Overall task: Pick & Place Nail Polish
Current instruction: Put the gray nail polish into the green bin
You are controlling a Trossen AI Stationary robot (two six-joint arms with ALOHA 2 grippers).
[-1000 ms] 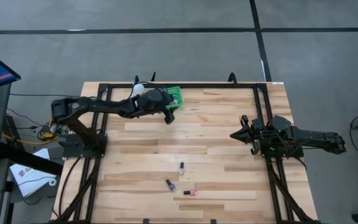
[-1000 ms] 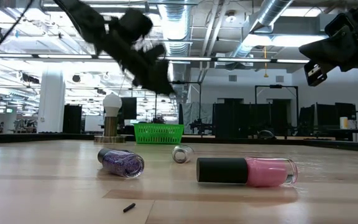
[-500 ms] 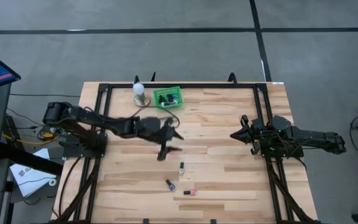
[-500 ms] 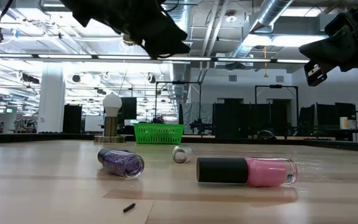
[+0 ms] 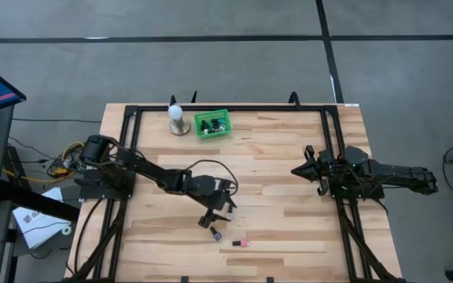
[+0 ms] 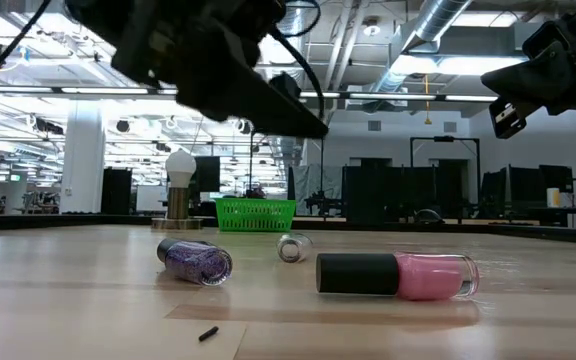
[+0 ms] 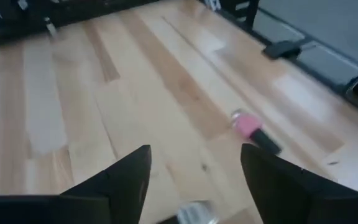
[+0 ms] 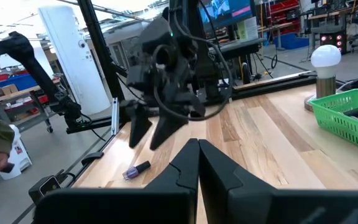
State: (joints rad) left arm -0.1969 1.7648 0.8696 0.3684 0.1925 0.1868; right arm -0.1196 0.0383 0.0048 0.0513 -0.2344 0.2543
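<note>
Three nail polish bottles lie on their sides on the wooden table near its front: a purple glittery one (image 6: 196, 261), a clear silvery one (image 6: 293, 247) and a pink one with a dark cap (image 6: 398, 275). My left gripper (image 5: 219, 216) hovers open above them. In the left wrist view the silvery bottle (image 7: 194, 213) shows low between the fingers (image 7: 135, 177), untouched, and the pink bottle (image 7: 252, 129) lies farther off. A green basket (image 5: 212, 123) at the far edge holds more bottles. My right gripper (image 8: 197, 155) waits shut, raised at the table's right.
A white bulb-shaped thing on a round base (image 5: 178, 118) stands left of the green basket. Black frame rails (image 5: 226, 110) run along the table's far edge and both sides. Bare wood (image 5: 281, 157) lies between the two arms. A small dark speck (image 6: 207, 333) lies near the low camera.
My left gripper has swung from over the green basket at the far edge toward the near edge and come down, turning as it went. It now hangs over the loose bottles. The bottles have not moved.
</note>
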